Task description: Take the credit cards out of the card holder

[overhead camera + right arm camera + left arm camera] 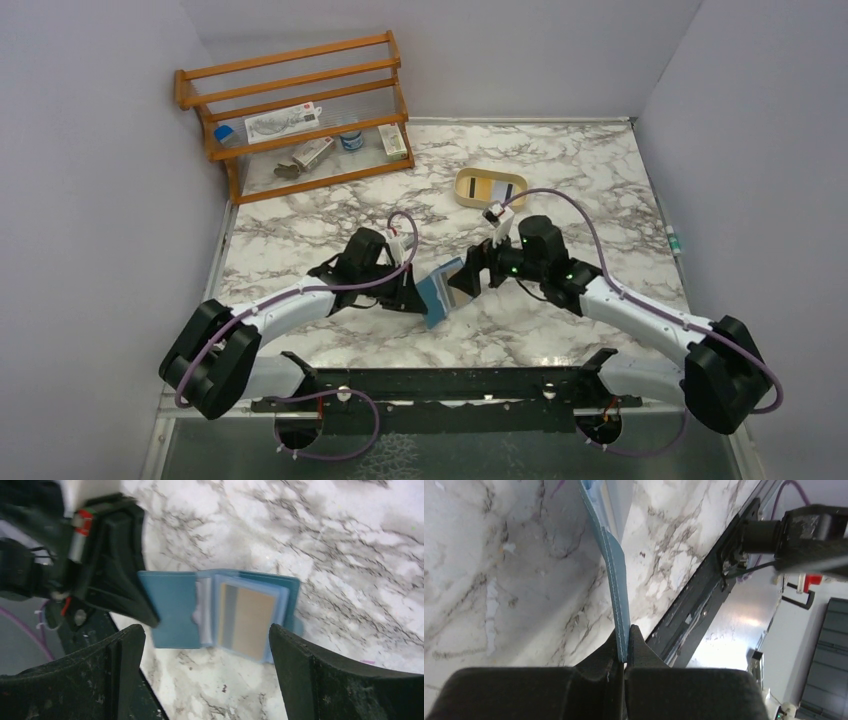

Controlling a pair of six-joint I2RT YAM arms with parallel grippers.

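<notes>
Card holder, likely floppy, sits pinched in our left gripper; our right gripper, jaws wide, should nip the exposed edge of the stiff, slick-looking credit cards.

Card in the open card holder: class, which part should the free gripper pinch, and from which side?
Probably the card by its edge farthest from the fold, pinched across its flat faces, coming from the side of the right gripper: the left gripper clamps the opposite flap of the card holder, so that edge stands clear. Pocket opening unclear.
</notes>
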